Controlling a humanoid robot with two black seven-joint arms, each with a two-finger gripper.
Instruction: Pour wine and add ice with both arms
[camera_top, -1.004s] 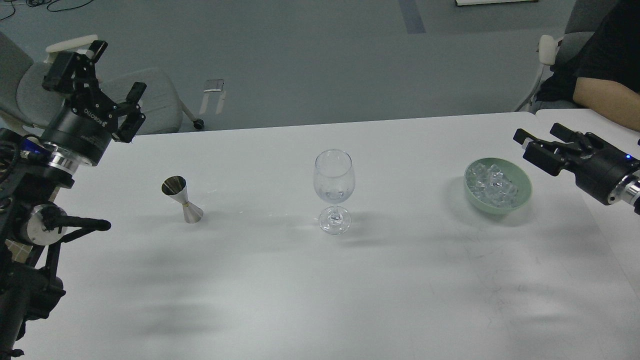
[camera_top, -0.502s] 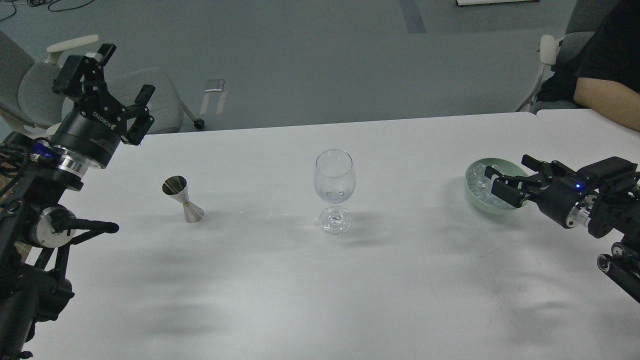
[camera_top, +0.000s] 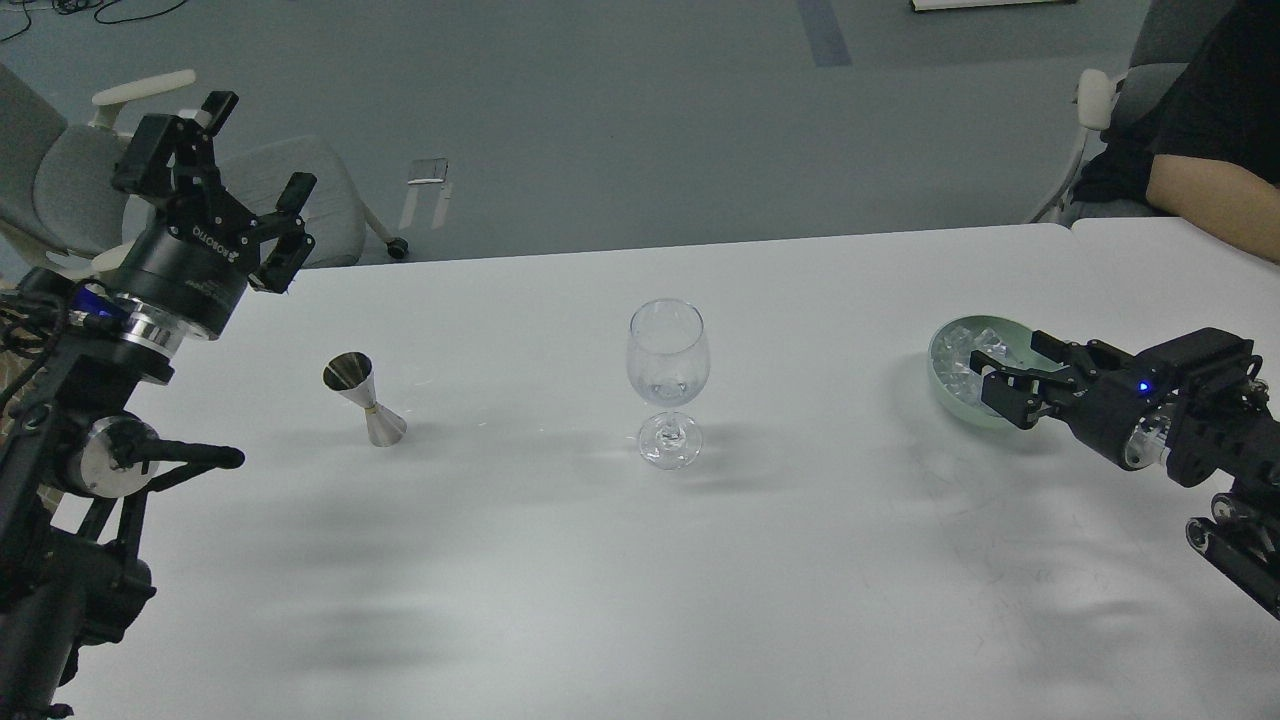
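Note:
A clear wine glass stands upright at the table's middle. A steel jigger stands tilted to its left. A pale green bowl at the right holds a heap of small clear ice cubes. My right gripper is open, its fingers spread over the bowl's near right side and hiding part of the ice. My left gripper is open and raised at the far left, above and behind the jigger, holding nothing.
The white table runs to a seam at the right, where a second table top begins. A seated person's arm rests at the far right corner. Grey office chairs stand behind the table at left.
My right arm swung in from the right and dropped low, bringing its open gripper onto the bowl's near right side. My left gripper drifted slightly right and stays open.

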